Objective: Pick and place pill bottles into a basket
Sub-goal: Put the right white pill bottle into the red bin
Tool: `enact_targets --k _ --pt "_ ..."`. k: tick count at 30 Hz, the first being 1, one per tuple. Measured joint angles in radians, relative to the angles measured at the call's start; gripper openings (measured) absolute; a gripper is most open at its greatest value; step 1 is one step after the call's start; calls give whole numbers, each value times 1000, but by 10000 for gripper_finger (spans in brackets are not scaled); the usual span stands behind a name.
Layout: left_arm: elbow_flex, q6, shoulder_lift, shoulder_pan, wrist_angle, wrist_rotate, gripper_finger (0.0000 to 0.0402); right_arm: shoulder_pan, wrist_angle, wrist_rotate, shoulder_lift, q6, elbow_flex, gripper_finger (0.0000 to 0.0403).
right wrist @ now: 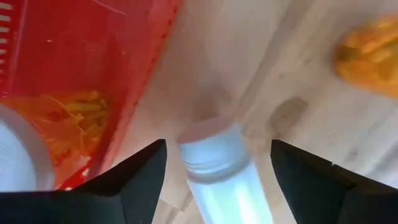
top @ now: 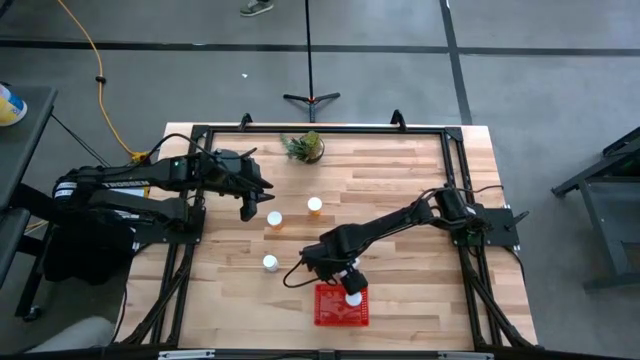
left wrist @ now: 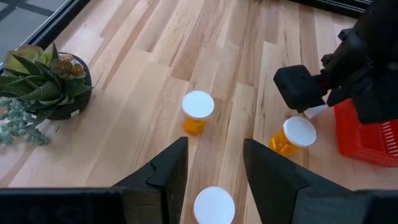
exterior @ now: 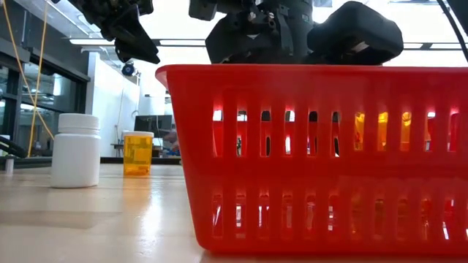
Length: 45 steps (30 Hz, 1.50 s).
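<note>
On a pale wooden desk (top: 400,200), the right arm's pincer (top: 343,277) hangs at the far edge of the red basket (top: 328,312), which sits near the desk's front edge. Its fingers (right wrist: 134,177) are spread apart, released, with nothing gripped between them; directly beyond them in the right wrist view a pill bottle (right wrist: 221,171) lies on its side on the bare wood just outside the basket wall. One white-capped bottle (top: 353,298) rests inside the basket at its far right corner, and its orange body glows through the basket's slots in the low view.

Three more bottles stand upright on the desk, well apart from the basket: one with a white cap (top: 270,262) to the basket's far left, another (top: 274,218) farther back, and a third (top: 315,205) just beside that, toward the desk's middle. In the low view, one shows as a plain white bottle (exterior: 76,150) and another as translucent orange (exterior: 137,153) behind it.

Over the desk's left half the left arm's pincer (top: 247,205) hovers above the nearest bottle, fingers (left wrist: 168,168) parted and empty, with a white cap (left wrist: 214,205) visible between them below. A small green potted plant (top: 303,147) sits at the desk's far edge.
</note>
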<state>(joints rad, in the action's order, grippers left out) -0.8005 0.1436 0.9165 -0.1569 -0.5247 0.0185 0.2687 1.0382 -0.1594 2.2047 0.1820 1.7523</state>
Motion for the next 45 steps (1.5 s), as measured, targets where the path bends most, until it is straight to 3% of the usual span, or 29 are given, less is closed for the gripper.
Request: enact_targets --k 14,23,36,45 --pt "0 18 0 0 -1 0 191 0 -14 -34 24 9 0 226" --pt "0 18 0 0 -1 0 191 -1 -6 -28 32 5 0 145" --pt "0 18 0 0 -1 0 191 -29 -12 40 28 -16 7 152" --pt "0 18 0 0 -5 0 191 -35 -10 48 23 -20 124 143"
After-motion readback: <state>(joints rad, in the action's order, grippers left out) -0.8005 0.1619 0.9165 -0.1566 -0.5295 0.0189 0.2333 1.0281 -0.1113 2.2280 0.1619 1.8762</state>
